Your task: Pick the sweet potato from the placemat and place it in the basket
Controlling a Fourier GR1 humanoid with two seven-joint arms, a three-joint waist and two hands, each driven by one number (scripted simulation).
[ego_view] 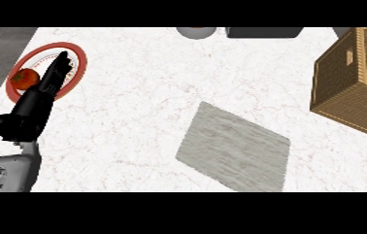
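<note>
**Sweet potato unaccounted for; placement unconfirmed**

We log the placemat (pixel 233 148) mid-counter with nothing on it. No sweet potato shows there or anywhere else in the head view. The basket (pixel 347 77) stands at the right edge, well apart from the mat. Its inside does not show, so we cannot tell whether the potato lies in it.

The right hand is out of view. The left hand (pixel 43 90) rests at the view's left edge, fingers straight and together, holding nothing. It lies across a red-rimmed plate (pixel 81 65), beside a round red fruit (pixel 25 78).

Judgement: the pick off the mat looks done, but we cannot confirm the drop into the basket. Left to check is whether the potato is actually inside.
</note>
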